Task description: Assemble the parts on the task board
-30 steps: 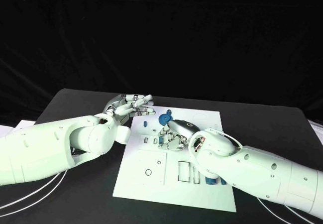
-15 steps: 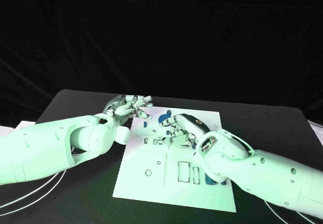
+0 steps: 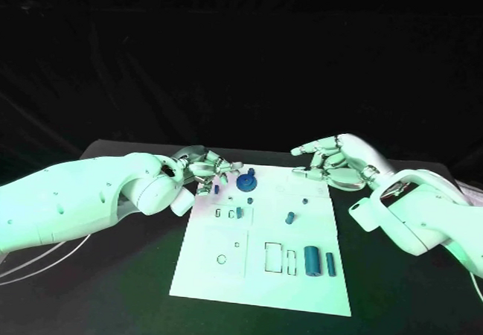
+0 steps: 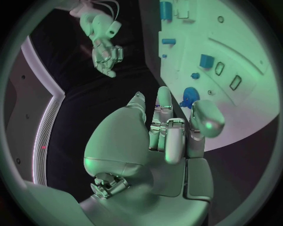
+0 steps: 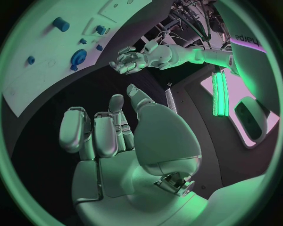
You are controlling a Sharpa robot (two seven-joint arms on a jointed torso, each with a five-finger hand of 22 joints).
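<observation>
Black bench (image 3: pixel 108 281) carries white task board (image 3: pixel 253 283), blue parts (image 3: pixel 313 258) on it. Left robot hand (image 3: pixel 206 168) at board's far-left corner, fingers curled, empty. Right robot hand (image 3: pixel 333 160) raised beyond far-right corner, fingers loosely spread, holding nothing.

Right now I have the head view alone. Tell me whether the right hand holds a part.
Observer: It holds nothing. The right wrist view shows the right hand with a bare palm and its fingers apart.
Operator: Now check the left hand the same way.
Observer: The left wrist view shows the left hand with its fingers bent. No part lies between them or in the palm.
</observation>
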